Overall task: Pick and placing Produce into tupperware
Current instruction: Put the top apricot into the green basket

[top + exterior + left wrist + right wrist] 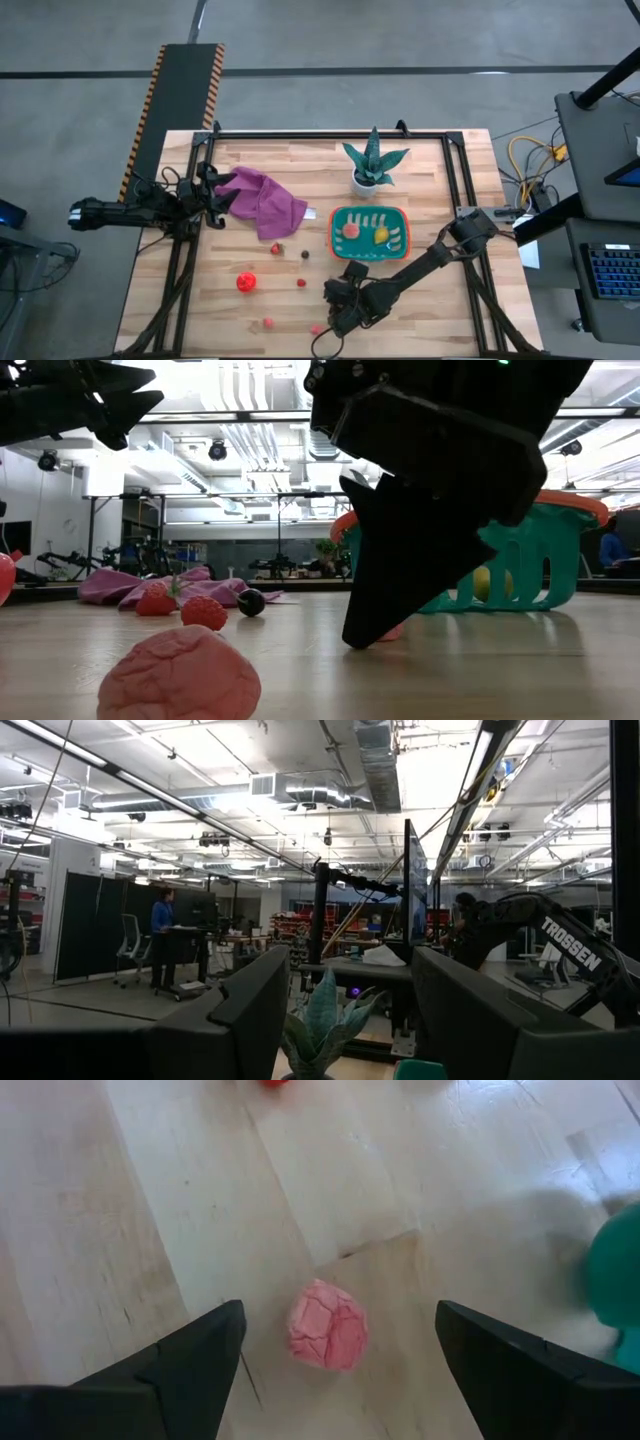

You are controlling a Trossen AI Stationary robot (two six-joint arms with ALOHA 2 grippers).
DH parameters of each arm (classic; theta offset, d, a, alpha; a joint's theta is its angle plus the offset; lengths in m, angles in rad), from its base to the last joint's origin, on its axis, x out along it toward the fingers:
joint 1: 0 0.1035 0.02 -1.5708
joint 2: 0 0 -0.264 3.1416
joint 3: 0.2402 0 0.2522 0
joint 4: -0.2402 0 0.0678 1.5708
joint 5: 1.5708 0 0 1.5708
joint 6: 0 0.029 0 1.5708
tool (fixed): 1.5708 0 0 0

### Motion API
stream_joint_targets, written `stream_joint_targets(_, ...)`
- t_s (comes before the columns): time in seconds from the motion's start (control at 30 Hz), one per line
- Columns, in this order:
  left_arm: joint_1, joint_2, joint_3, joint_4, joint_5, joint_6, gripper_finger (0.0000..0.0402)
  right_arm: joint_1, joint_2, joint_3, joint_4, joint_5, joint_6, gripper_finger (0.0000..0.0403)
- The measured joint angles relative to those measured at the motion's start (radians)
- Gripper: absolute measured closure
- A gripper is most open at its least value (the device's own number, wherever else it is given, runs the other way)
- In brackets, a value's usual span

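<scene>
Right gripper (333, 318) was low over the near edge of the pale wooden slatted table (420, 300), fingers spread wide and holding nothing. The right wrist view showed a pink bumpy toy fruit (328, 1325) on the wood between the two dark fingers (180, 1360), touching neither. In the low view one dark finger (400, 560) came down to the tabletop, with a bit of pink just beside its tip.

Teal-green rectangular plastic tub with rounded corners (370, 234) sat on the table's right half, just in front of the green spiky plant in a white pot (372, 165). Inside it lay a red-pink piece (351, 229) and a yellow piece (381, 236).

Other produce lay loose on the table, left of the tub: a red round piece (246, 282), a small red piece (301, 283), a small dark piece (305, 254), a red piece (276, 248) at the edge of the crumpled purple cloth (262, 202), and a pink piece (268, 323) near the front edge.

Left gripper (218, 195) waited above the table's left side, beside the purple cloth, fingers apart and empty.
</scene>
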Motion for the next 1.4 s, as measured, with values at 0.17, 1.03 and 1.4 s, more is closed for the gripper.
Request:
stream_joint_targets(0.17,0.000,0.000,0.000,0.000,0.000,0.000,0.0203,-0.004,0.000,0.000,0.006,-0.048,0.001,0.0128)
stream_joint_targets(1.03,0.000,0.000,0.000,0.000,0.000,0.000,0.0203,-0.002,-0.008,0.003,-0.009,-0.100,-0.066,0.0354)
stream_joint_targets(1.4,0.000,0.000,0.000,0.000,0.000,0.000,0.0203,0.004,-0.135,0.007,0.015,-0.050,-0.169,0.0354)
